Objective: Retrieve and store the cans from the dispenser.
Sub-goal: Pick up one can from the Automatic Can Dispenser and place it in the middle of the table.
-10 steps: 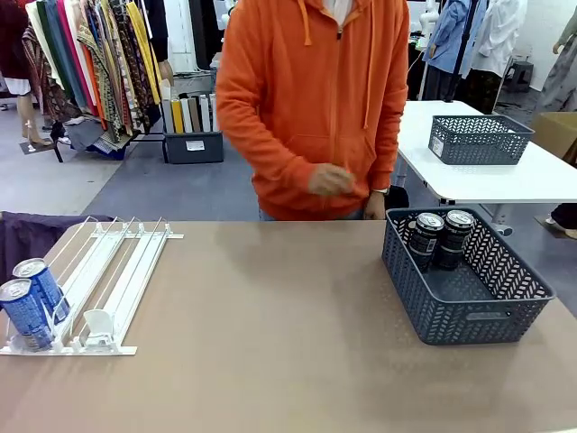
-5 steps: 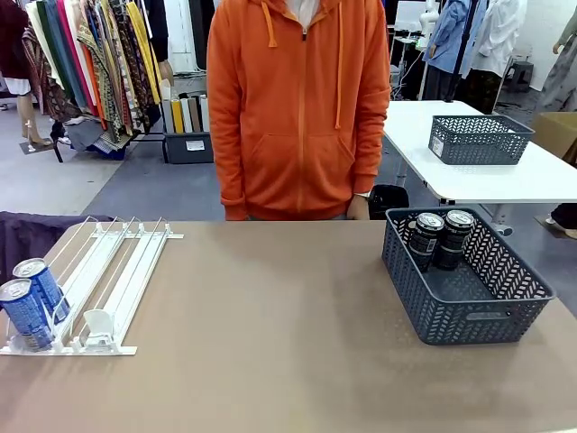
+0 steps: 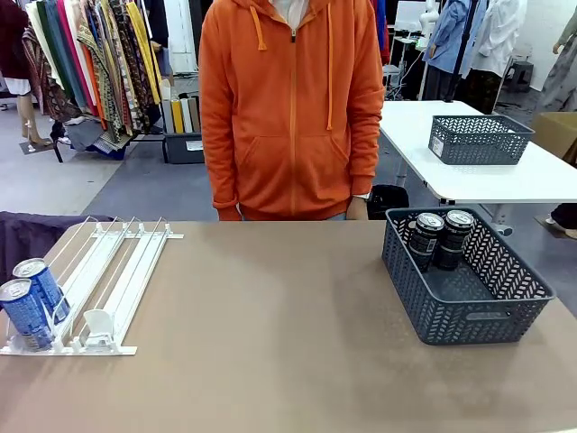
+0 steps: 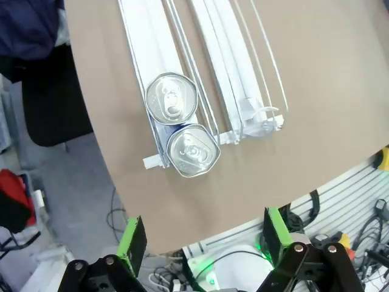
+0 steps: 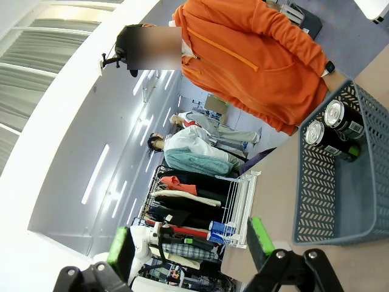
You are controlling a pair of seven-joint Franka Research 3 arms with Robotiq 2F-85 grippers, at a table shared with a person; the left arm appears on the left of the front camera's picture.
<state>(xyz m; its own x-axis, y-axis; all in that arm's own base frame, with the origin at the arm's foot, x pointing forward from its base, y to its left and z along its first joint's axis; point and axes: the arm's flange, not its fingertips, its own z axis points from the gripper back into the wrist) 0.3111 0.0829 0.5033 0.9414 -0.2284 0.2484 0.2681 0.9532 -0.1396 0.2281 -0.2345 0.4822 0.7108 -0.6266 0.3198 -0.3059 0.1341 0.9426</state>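
Note:
Two blue cans [image 3: 41, 287] [image 3: 22, 314] stand at the near end of the white dispenser [image 3: 126, 271] at the table's left. From above, in the left wrist view, their silver tops [image 4: 172, 99] [image 4: 193, 151] sit in one lane of the dispenser [image 4: 225, 73]. My left gripper [image 4: 203, 240] hangs open off to the near side of them, touching nothing. Two dark cans [image 3: 425, 239] [image 3: 455, 236] stand in the grey basket [image 3: 469, 320] at the right. My right gripper [image 5: 189, 246] is open and holds nothing, well away from the basket [image 5: 319, 194] and its dark cans [image 5: 340, 118].
A person in an orange hoodie [image 3: 293, 108] stands at the far edge of the table, arms down. Behind, a white table [image 3: 505, 180] carries another grey basket [image 3: 478, 138]. The brown tabletop [image 3: 270, 325] lies bare between dispenser and basket.
The person has straightened up and dropped both hands to the sides. Cans, dispenser and basket have not moved.

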